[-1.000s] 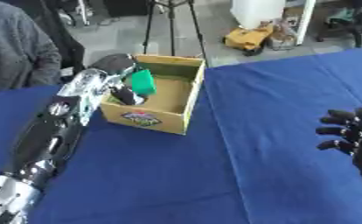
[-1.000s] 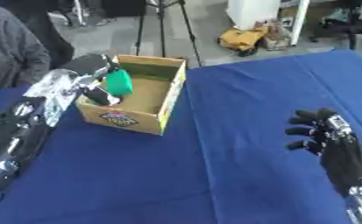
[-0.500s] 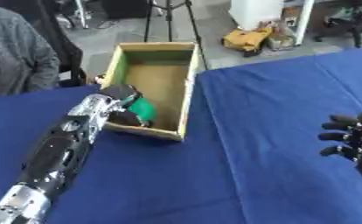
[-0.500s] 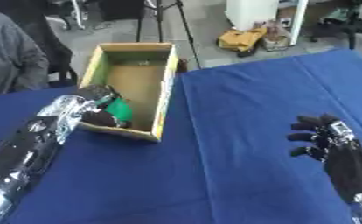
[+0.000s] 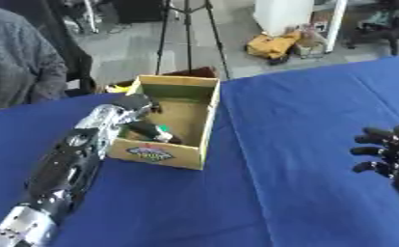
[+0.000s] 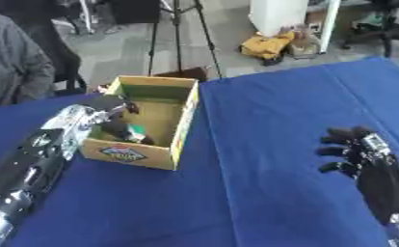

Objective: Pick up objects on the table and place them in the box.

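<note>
An open cardboard box (image 5: 200,126) with a printed label on its front stands on the blue table at centre left. My left arm comes in from the lower left, and my left hand (image 5: 134,103) reaches over the box's left wall. Its fingers (image 5: 144,129) spread open inside the box, letting go of a small green object (image 5: 162,129), low near the box floor. Most of that object is hidden by the fingers. My right hand (image 6: 354,149) hovers over the cloth at the right edge, fingers relaxed and holding nothing.
The blue table cloth (image 5: 304,120) spreads wide between the box and my right hand. A person in grey (image 5: 21,67) sits at the far left edge. Beyond the table a tripod (image 5: 186,29) and a yellow item (image 5: 270,46) are on the floor.
My left hand has carried the green object from the box's top down into the box. The right hand has stayed about where it was.
</note>
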